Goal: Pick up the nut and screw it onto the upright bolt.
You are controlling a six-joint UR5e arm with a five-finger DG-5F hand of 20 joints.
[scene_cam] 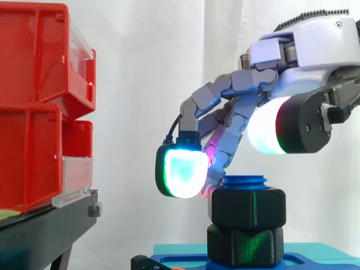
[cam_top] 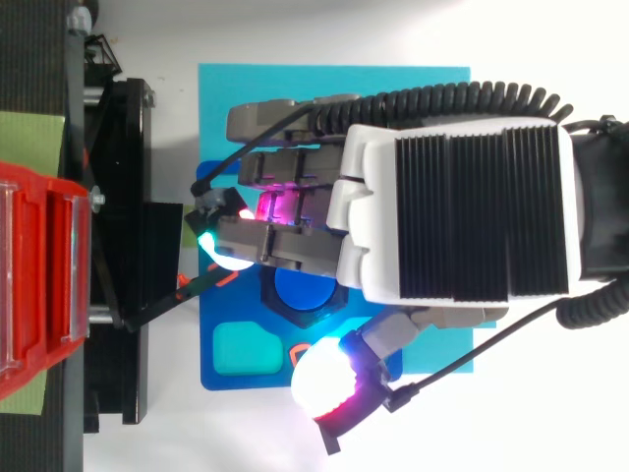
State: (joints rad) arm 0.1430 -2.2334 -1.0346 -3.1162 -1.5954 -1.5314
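**Surroundings.** Red bins (scene_cam: 34, 112), stacked two high, stand at the left on a black stand (scene_cam: 45, 230). The lower one has a clear label holder (scene_cam: 76, 180) on its front. A white curtain (scene_cam: 146, 67) hangs behind everything. A cyan mat (cam_top: 256, 84) lies on the white worktop (cam_top: 167, 433) and carries a blue base plate (cam_top: 211, 334). A green patch (cam_top: 29, 138) shows at the left edge, on the stand, under the bins. Open space lies between the bins and the bolt. From above, the robot hand covers most of the plate.

**Task item.** The nut (scene_cam: 247, 209) is black and hexagonal. It sits on the upright blue bolt (scene_cam: 243, 181), high on the shaft, and the bolt's ridged tip stands just proud of its top face. A second black hexagonal piece (scene_cam: 244, 246) sits directly under the nut, touching it, on the base plate.

**Orientation.** The nut is level. Its bore axis is vertical, in line with the bolt, and its flat sides face outward.

**Relation to the robot hand.** The robot hand (scene_cam: 315, 45) enters from the right and arches over the bolt, back upward. The nut is directly below it, towards its forward end. The robot hand does not grip the nut.
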